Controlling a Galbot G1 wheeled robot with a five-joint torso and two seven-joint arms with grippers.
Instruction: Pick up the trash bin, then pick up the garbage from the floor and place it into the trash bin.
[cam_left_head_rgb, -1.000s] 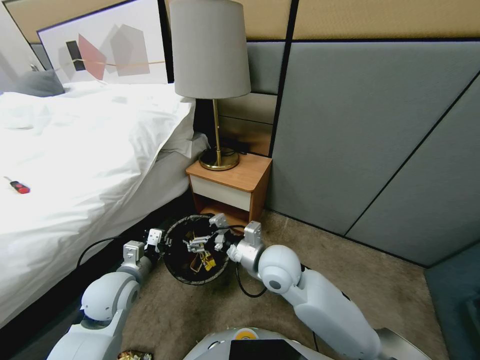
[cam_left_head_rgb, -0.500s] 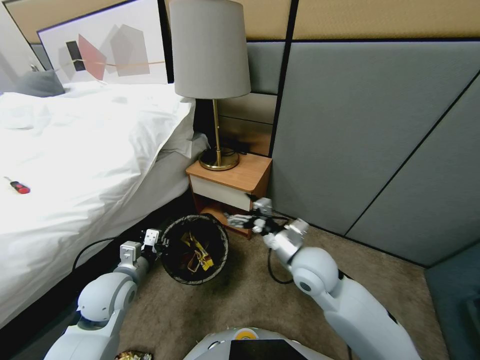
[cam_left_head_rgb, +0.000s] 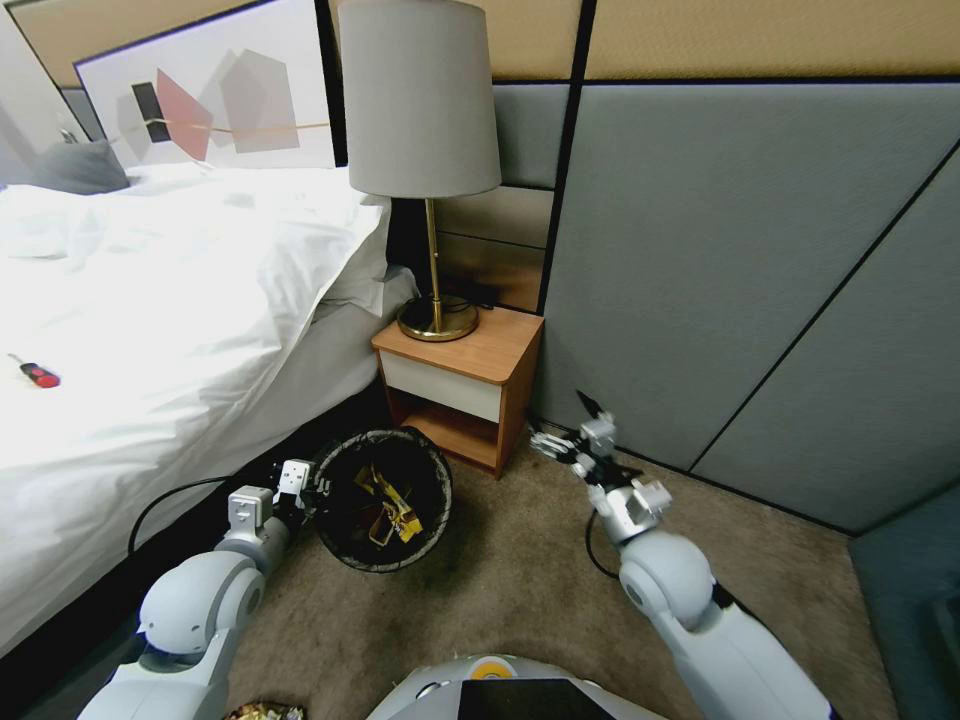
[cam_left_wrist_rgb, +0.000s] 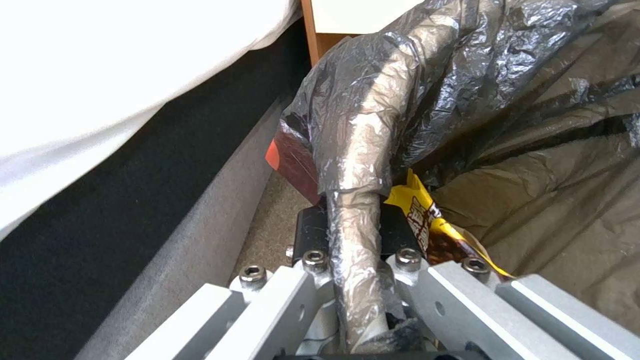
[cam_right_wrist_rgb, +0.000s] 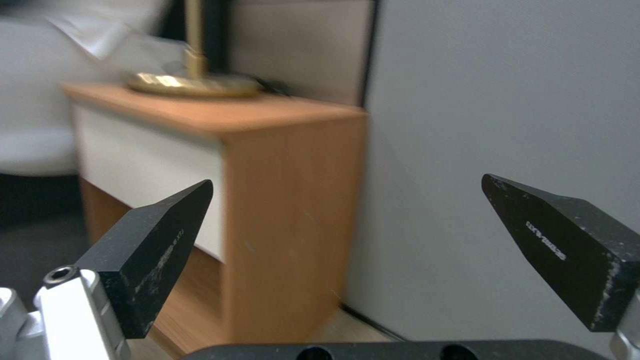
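- Trash bin (cam_left_head_rgb: 383, 500): positioned over the carpeted floor (cam_left_head_rgb: 520, 590), between the bed (cam_left_head_rgb: 150, 330) and the nightstand (cam_left_head_rgb: 462, 385), just in front of the nightstand's lower shelf. The mouth faces the head camera. A crinkly black bag (cam_left_wrist_rgb: 480, 100) lines the interior and folds over the rim.
- Garbage (cam_left_head_rgb: 392, 505): yellow and brown wrappers lie inside the bin, against the bag. The left wrist view shows a yellow wrapper edge (cam_left_wrist_rgb: 417, 210) just behind the clamped rim.
- Left gripper (cam_left_head_rgb: 305, 487): located at the bin's rim on the bed side. The jaws are clenched on the bag-covered rim, one finger inside the bin and one outside; the left wrist view shows the black pads (cam_left_wrist_rgb: 310, 232) pressed against either side of the rim fold.
- Right gripper (cam_left_head_rgb: 560, 440): raised above the floor, to the right of the nightstand and near the grey wall panel (cam_left_head_rgb: 740, 260), well apart from the bin. The jaws are released, spread wide, with nothing between them; the right wrist view shows the two black fingertips (cam_right_wrist_rgb: 150, 255) far apart, with the nightstand corner and the wall panel beyond them.
- Lamp (cam_left_head_rgb: 420, 150): stands on the nightstand top, brass base near the rear edge.
- Additional item: a shiny wrapper (cam_left_head_rgb: 265, 711) lies on the floor at the lower edge of the head view, beside the left arm.
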